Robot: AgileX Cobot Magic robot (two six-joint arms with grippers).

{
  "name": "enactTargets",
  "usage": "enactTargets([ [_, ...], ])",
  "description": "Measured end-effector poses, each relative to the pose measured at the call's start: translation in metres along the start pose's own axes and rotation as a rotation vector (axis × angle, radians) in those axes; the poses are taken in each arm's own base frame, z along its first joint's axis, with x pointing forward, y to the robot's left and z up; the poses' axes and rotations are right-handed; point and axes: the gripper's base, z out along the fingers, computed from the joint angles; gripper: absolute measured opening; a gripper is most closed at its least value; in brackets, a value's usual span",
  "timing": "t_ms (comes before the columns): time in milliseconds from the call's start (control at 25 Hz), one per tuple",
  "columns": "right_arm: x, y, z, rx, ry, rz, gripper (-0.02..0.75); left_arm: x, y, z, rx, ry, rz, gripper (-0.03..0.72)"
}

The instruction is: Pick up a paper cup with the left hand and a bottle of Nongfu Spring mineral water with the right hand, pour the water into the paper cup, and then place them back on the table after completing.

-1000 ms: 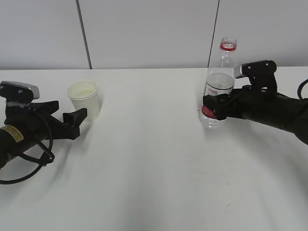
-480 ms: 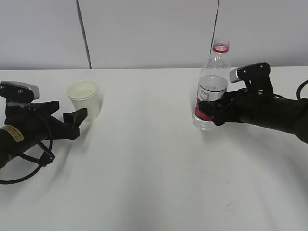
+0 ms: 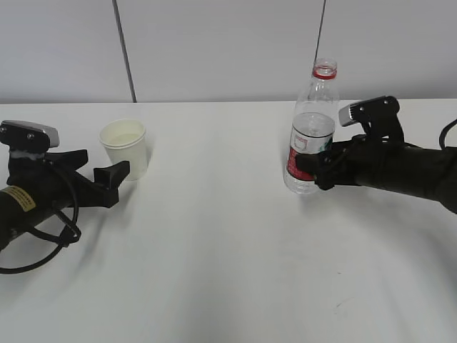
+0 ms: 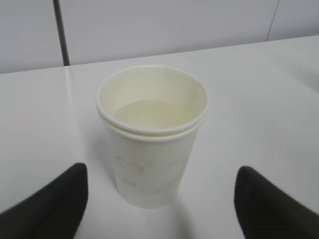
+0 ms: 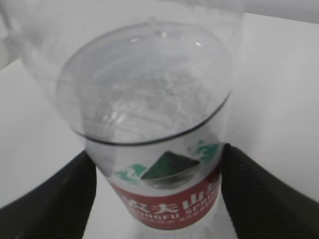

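White table (image 3: 214, 271) under grey wall panels, left hand (image 3: 107, 175) with jaws apart flanking upright paper cup (image 3: 125, 148), right hand (image 3: 314, 166) clamped on capless, upright bottle (image 3: 308, 136), water (image 5: 149, 99) inside.

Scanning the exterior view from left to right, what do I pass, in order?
Left gripper → paper cup → water bottle → right gripper, shut on the bottle, all over the white table.
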Motion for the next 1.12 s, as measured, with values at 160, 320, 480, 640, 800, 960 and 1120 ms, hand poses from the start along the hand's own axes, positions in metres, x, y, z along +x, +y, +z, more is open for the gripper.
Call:
enactTargets([
  [160, 0.002, 0.0, 0.0, 0.005, 0.017, -0.001, 0.574, 0.0, 0.0, 0.0, 0.001, 0.0, 0.0, 0.55],
  [320, 0.004, -0.001, 0.0, 0.008, 0.042, 0.008, 0.573, 0.0, 0.0, 0.0, 0.005, 0.001, 0.003, 0.55],
  [480, 0.008, -0.002, -0.001, 0.024, 0.081, 0.022, 0.573, 0.0, -0.001, 0.0, 0.009, 0.002, 0.004, 0.55],
  [640, 0.01, -0.001, -0.007, 0.042, 0.114, 0.025, 0.573, 0.0, -0.001, 0.0, 0.012, 0.002, 0.005, 0.55],
  [800, 0.0, -0.001, -0.021, 0.081, 0.135, 0.009, 0.573, 0.001, -0.002, -0.001, 0.018, 0.008, 0.007, 0.55],
  [960, -0.01, -0.003, -0.034, 0.137, 0.167, -0.008, 0.573, 0.006, -0.004, -0.007, 0.019, 0.031, 0.0, 0.55],
  [1120, -0.019, -0.004, -0.046, 0.191, 0.193, 0.0, 0.573, 0.0, -0.007, -0.018, 0.018, 0.024, 0.003, 0.55],
])
